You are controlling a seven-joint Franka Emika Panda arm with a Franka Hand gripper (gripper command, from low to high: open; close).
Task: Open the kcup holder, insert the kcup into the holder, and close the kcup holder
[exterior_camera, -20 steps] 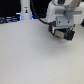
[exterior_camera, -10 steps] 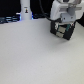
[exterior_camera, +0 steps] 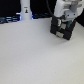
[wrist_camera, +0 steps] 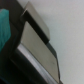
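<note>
The kcup holder (exterior_camera: 63,29) is a black boxy unit at the back on the exterior view's right. The white arm comes down over it, and my gripper (exterior_camera: 62,22) is right at the holder's top front. Blur hides how the jaws stand. In the wrist view the holder (wrist_camera: 37,47) fills the picture from very close, showing its pale drawer-like fronts with dark edges. A green patch at the edge of the wrist view, part of my gripper's finger, lies beside the holder. I cannot tell whether the kcup is held.
A white bottle-like object (exterior_camera: 25,10) stands at the back on the exterior view's left, in front of a dark wall with blue lights. The pale tabletop (exterior_camera: 35,57) spreads in front of the holder.
The arm has moved up and to the right, and the holder has turned more upright.
</note>
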